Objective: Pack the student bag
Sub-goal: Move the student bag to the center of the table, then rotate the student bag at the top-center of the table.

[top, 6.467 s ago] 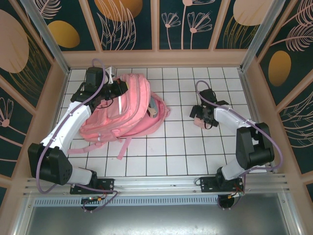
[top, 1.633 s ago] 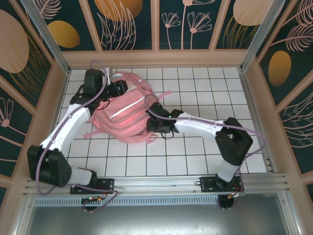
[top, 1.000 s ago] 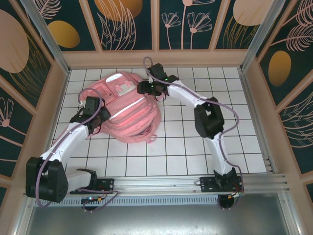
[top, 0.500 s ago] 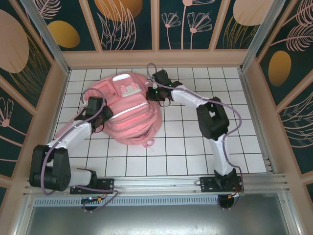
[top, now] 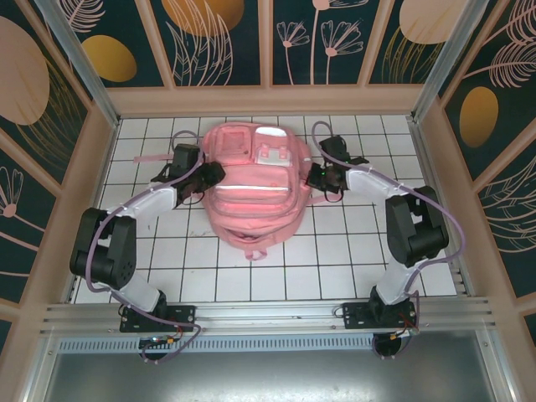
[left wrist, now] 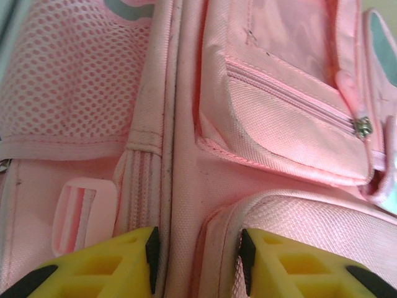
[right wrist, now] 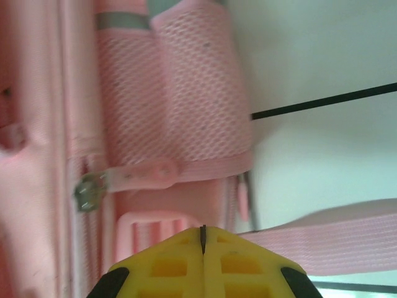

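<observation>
The student bag (top: 251, 197), a big pink backpack, lies front up in the middle of the tiled table, its white patches toward the back wall. My left gripper (top: 211, 176) is at its left side. In the left wrist view the yellow fingers (left wrist: 124, 261) stand apart on both sides of a raised fold of the bag's fabric (left wrist: 197, 236), below a zip pocket (left wrist: 279, 124). My right gripper (top: 311, 177) is at the bag's right side, shut on something thin, just over a pink plastic buckle (right wrist: 149, 223) and beside the mesh side pocket (right wrist: 180, 105).
A loose pink strap (right wrist: 335, 239) runs across the white tiles to the right of the bag. Another strap (top: 146, 157) trails off to the left. Wooden walls (top: 268, 100) close in the table (top: 368, 251), which has bare tiles in front and on the right.
The bag has turned and shifted right to lie square and front up in the middle. My right gripper came in from the right to its right side and shut. The left gripper moved down to its left side.
</observation>
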`<state>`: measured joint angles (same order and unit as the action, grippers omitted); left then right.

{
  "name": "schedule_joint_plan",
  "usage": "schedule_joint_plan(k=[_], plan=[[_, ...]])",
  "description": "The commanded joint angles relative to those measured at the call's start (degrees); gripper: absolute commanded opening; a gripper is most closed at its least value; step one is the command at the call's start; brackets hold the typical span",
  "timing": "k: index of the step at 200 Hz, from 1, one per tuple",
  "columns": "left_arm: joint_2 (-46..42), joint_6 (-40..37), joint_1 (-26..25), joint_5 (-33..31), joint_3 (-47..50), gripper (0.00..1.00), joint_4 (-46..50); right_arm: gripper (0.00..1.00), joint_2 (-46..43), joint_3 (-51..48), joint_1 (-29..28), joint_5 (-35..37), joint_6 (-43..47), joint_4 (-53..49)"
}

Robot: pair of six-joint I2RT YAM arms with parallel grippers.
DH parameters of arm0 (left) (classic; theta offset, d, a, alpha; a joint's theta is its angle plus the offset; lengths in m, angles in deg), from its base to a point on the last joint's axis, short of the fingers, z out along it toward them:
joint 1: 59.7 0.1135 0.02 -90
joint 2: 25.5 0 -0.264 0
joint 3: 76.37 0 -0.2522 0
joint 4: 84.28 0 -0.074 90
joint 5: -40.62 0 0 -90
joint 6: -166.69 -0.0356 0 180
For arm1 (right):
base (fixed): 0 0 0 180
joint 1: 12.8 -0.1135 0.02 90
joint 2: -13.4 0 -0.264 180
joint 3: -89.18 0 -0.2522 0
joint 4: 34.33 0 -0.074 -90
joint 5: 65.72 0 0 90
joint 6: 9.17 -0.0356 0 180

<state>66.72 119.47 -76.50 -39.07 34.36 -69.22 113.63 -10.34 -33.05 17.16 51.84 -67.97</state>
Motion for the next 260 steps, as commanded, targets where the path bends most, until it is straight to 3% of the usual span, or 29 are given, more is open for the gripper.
schedule_joint_plan(k=[1, 33, 82, 87, 97, 109, 152, 185, 213, 260], plan=[[-0.59, 1.66, -1.49, 5.92, -2.60, 0.43, -0.97, 0.00, -0.45, 0.95, 2.84, 2.48, 2.12, -0.64], [-4.50, -2.01, -1.20, 1.56, -5.13, 0.53, 5.94, 0.00, 3.10, 7.06, 4.39, 2.96, 5.38, -2.70], [-9.83, -4.94, 4.37, -1.65, -0.71, 0.53, 9.39, 0.00, 5.73, 16.42, 3.71, 1.56, 9.30, -7.38], [-9.94, -5.22, 5.17, -1.62, -0.57, 0.53, 9.42, 0.07, 5.25, 16.76, 3.12, 1.25, 9.22, -7.66], [-9.95, -5.73, 6.23, -1.85, 1.44, 0.52, 9.49, 0.22, 3.98, 17.00, 1.24, 0.98, 8.88, -8.21], [-9.54, -6.08, 7.30, -2.53, 2.58, 0.51, 9.20, 0.30, 2.12, 16.33, -1.95, 1.15, 8.42, -8.32], [-5.06, -6.51, 9.80, -1.20, 2.75, 0.50, 5.93, 0.31, -1.96, 9.84, -15.57, 0.02, 1.48, -5.61], [-0.70, -6.34, 11.57, 0.77, 0.34, 0.51, 3.90, 0.31, -1.17, 4.95, -22.08, 0.08, -2.29, -2.55], [1.23, -6.15, 12.05, 3.89, 0.09, 0.50, 3.82, 0.27, 0.30, 2.29, -18.88, 5.91, -0.38, -5.42], [0.20, -4.49, 12.05, 10.58, 3.39, 0.51, 0.24, 0.27, 1.83, 2.13, -3.76, 7.25, 5.36, -4.82]])
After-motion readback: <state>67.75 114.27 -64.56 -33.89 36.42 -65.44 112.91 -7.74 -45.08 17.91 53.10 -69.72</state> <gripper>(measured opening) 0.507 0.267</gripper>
